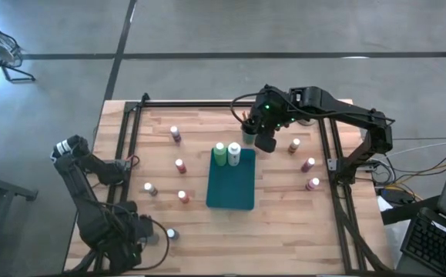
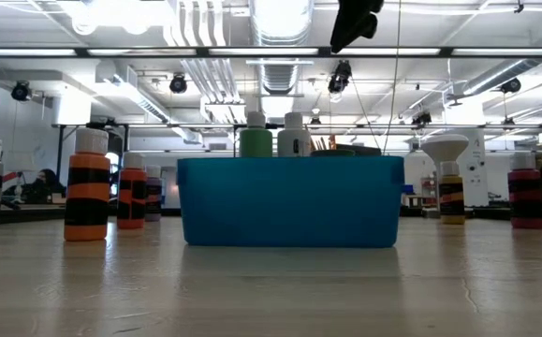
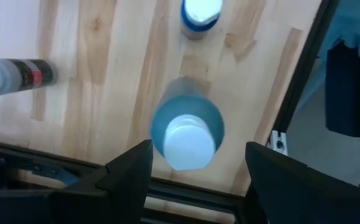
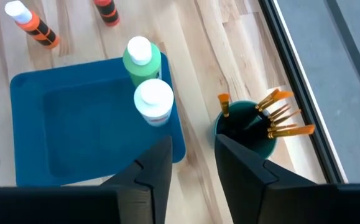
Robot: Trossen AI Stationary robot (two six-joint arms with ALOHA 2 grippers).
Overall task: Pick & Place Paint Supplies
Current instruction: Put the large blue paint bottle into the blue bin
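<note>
Hovering with parted jaws, right gripper [image 1: 265, 142] overlooks smooth teal tray [image 4: 74, 137]; left gripper [image 3: 195, 180] likewise agape.

Bright ceiling lights [image 2: 280, 19] glare overhead; left wrist view blurred.

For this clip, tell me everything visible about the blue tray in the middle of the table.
The blue tray is a rectangular, shallow bin of what looks like plastic, with rounded corners and low walls, lying flat on the wooden table near its middle. Two white-capped bottles stand upright inside it at the far end: a light-green bottle and a white bottle, side by side. The rest of its floor is bare. The right pincer hangs above its far right corner, touching nothing.
</note>
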